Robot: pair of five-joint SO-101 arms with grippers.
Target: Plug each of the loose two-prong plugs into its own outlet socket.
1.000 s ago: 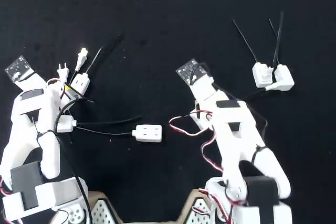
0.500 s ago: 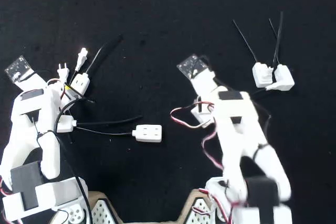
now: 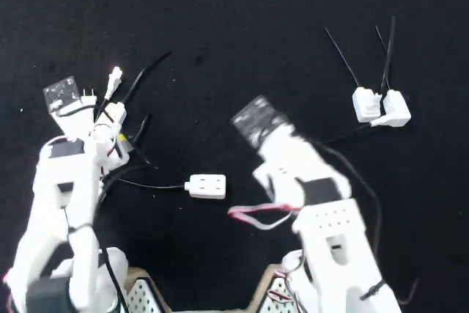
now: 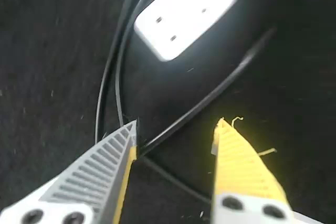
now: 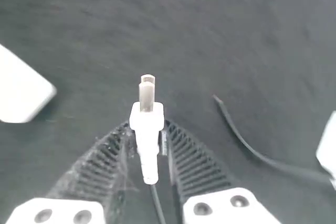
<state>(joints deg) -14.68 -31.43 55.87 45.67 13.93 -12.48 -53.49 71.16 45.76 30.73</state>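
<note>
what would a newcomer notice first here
The white two-prong plug held in the right gripper, prongs pointing forward, stands out first. Next comes the left gripper, open over black cables, with a white outlet block just ahead. A corded outlet lies mid-table between the arms.

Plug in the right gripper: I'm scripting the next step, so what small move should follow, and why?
Probably swing the right gripper toward the outlet socket lying mid-table, and line the prongs up with its slots. The gripper is shut on the plug with the prongs pointing out ahead, while the socket lies off to one side, so the plug is not yet aimed at it.
</note>
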